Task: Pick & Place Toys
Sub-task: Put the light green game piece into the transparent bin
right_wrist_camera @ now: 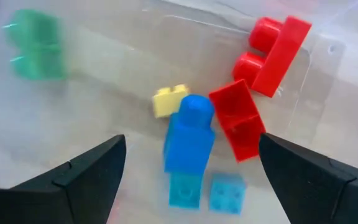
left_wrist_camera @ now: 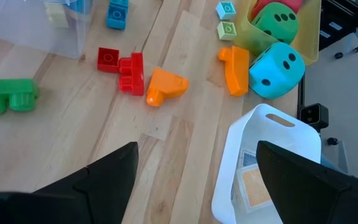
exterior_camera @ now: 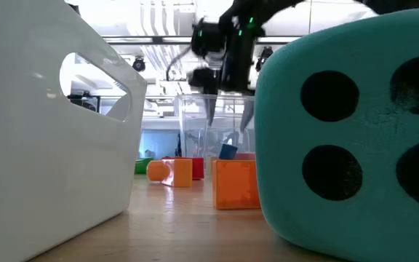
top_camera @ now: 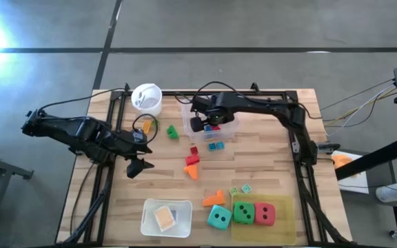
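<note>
The task looks partly done. At the bottom of the high view three dotted dice (top_camera: pixel 242 214) sit together: green and red on a yellow tray (top_camera: pixel 284 224), teal just beside it. At upper centre the clear tub (top_camera: pixel 229 128) holds red, yellow and blue blocks (right_wrist_camera: pixel 189 138); the right gripper (top_camera: pixel 205 125) hangs over it, jaws open, possibly having just released. Loose blocks (top_camera: pixel 192 165) dot the surface (top_camera: pixel 267 172) at mid-frame. The left gripper (top_camera: pixel 139 166) waits centre-left, jaws open and empty.

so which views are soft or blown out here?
High view: glare washes out the floor at the top left corner. Low view: the teal die fills the foreground and looks soft. Right wrist view: the green block is smeared and the blue block slightly blurred. Left wrist view is sharp.
</note>
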### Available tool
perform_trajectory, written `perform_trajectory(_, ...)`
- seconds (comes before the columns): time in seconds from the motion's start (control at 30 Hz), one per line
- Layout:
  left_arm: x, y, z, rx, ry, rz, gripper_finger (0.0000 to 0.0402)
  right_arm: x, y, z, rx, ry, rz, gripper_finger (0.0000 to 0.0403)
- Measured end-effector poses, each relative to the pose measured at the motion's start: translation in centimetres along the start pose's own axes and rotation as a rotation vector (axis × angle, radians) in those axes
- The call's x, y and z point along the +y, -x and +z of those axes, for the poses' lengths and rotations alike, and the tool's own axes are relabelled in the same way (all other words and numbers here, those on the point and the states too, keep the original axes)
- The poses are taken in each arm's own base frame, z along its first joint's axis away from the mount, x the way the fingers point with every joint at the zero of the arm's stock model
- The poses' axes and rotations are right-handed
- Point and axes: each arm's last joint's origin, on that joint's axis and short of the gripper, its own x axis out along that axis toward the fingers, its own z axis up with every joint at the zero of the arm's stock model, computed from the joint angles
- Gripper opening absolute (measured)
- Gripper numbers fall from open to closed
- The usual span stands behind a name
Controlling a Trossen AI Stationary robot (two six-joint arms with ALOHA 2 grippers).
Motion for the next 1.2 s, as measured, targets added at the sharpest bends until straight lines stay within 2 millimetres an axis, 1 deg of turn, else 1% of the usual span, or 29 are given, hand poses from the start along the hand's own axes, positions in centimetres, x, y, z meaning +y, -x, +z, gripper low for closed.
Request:
perform_trajectory(0.1, 0.0, 0.0, 0.0, 0.004, 0.000, 0.003, 0.0330, 0.5, 2.5, -1.4, -0.041, 0.062, 0.032, 0.0359)
perform_trajectory(0.2, 0.0, 0.0, -0.1, 0.005, 0.000, 0.003, 0.0330, 1.0, 5.0, -3.3, -0.078, 0.082, 0.054, 0.0359)
perform_trajectory(0.3, 0.1, 0.0, -0.1, 0.012, 0.000, 0.008, 0.0330, 1.5, 7.8, -5.8, -0.099, 0.127, 0.100, 0.0359)
perform_trajectory(0.43, 0.1, 0.0, -0.2, 0.018, -0.001, 0.012, 0.0330, 1.6, 10.9, -9.8, -0.051, 0.211, 0.140, 0.0359)
perform_trajectory(0.53, 0.1, 0.0, -0.2, 0.018, -0.001, 0.012, 0.0330, 1.2, 12.3, -12.7, 0.006, 0.177, 0.109, 0.0359)
perform_trajectory(0.63, 0.1, 0.0, -0.2, 0.018, -0.001, 0.012, 0.0330, 1.2, 12.8, -15.4, 0.078, 0.088, 0.072, 0.0359)
perform_trajectory(0.77, 0.1, 0.0, -0.2, 0.018, -0.001, 0.012, 0.0330, 1.7, 12.3, -18.4, 0.164, 0.041, 0.040, 0.0359)
perform_trajectory(0.87, 0.1, 0.0, -0.2, 0.017, -0.004, 0.011, 0.0330, 1.9, 10.9, -20.0, 0.241, 0.008, -0.033, 0.0359)
perform_trajectory(0.97, 0.1, 0.0, -0.2, 0.017, -0.015, 0.010, 0.0330, 1.9, 8.7, -21.1, 0.304, -0.024, -0.107, 0.0359)
perform_trajectory(1.03, 0.1, 0.0, -0.2, 0.018, -0.019, 0.009, 0.0330, 2.0, 7.1, -21.8, 0.357, -0.014, -0.153, 0.0359)
perform_trajectory(1.2, 0.1, 0.0, -0.2, 0.019, -0.019, 0.007, 0.0330, 2.9, 3.8, -22.8, 0.418, 0.053, -0.159, 0.0359)
